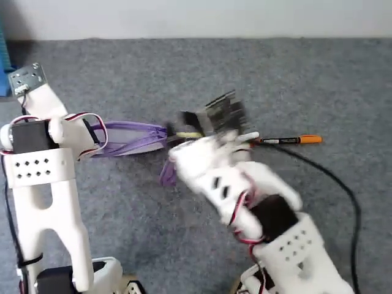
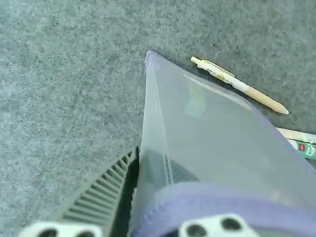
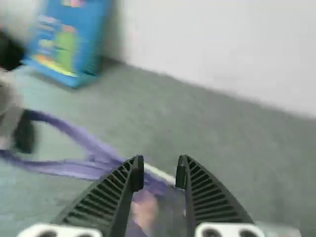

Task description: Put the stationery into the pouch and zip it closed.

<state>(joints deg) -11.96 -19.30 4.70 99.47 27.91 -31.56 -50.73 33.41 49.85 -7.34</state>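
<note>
Our left tool (image 1: 97, 141) is clenched on the left end of the pouch (image 1: 131, 138), left of the middle of the counter (image 1: 318, 73). Our right tool (image 3: 159, 165) is moving high above the pouch's right end; we cannot tell if it grips. A pen (image 2: 239, 84) lies just beside the pouch, a marker (image 1: 288, 140) farther right.

A grey carpet-like surface (image 1: 184, 245) carries everything. On it lie an orange-capped marker (image 1: 288, 140), a black cable (image 1: 334, 180), a beige pen (image 2: 239, 85) and, near that, a second pale pen (image 2: 298, 140). A blue box (image 3: 69, 42) stands on it against the white wall (image 3: 222, 44).
</note>
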